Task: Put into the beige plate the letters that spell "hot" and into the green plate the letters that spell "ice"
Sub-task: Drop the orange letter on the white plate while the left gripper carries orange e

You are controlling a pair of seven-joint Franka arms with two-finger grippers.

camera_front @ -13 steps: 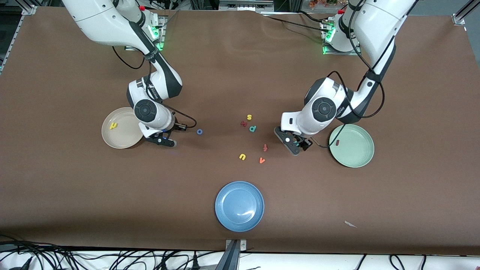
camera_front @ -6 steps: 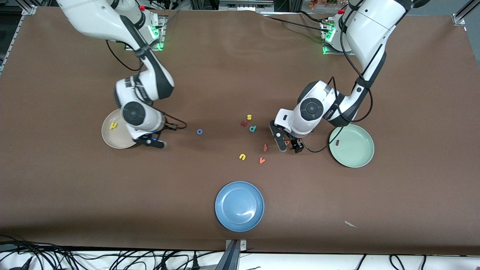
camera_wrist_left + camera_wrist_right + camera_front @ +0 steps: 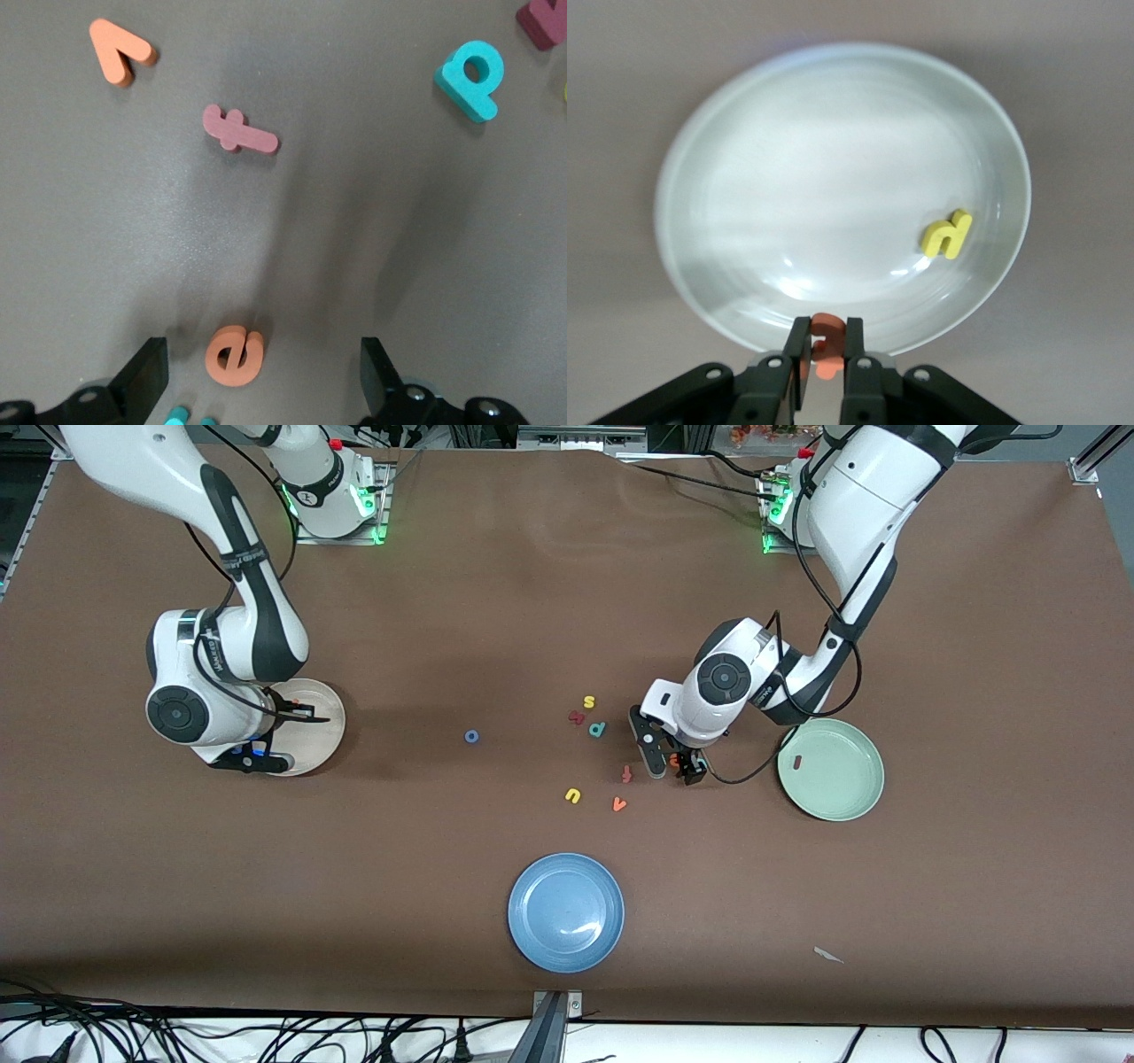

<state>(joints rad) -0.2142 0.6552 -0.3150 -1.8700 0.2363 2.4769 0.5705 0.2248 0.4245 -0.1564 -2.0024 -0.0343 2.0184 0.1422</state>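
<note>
Brown table point(image 3: 496, 602): orange e point(image 3: 235, 355) flat between open left fingers point(image 3: 146, 382).

Left gripper point(image 3: 671, 766) is hanging low, pointing down, fingers spread wide; right gripper point(image 3: 825, 352) is pinching, wrist tilted.

No printed text or labels can be read — only the toy letters themselves: orange e point(image 3: 235, 355), red f point(image 3: 239, 129), teal p point(image 3: 469, 76), orange v point(image 3: 120, 51), yellow h point(image 3: 947, 234).
</note>
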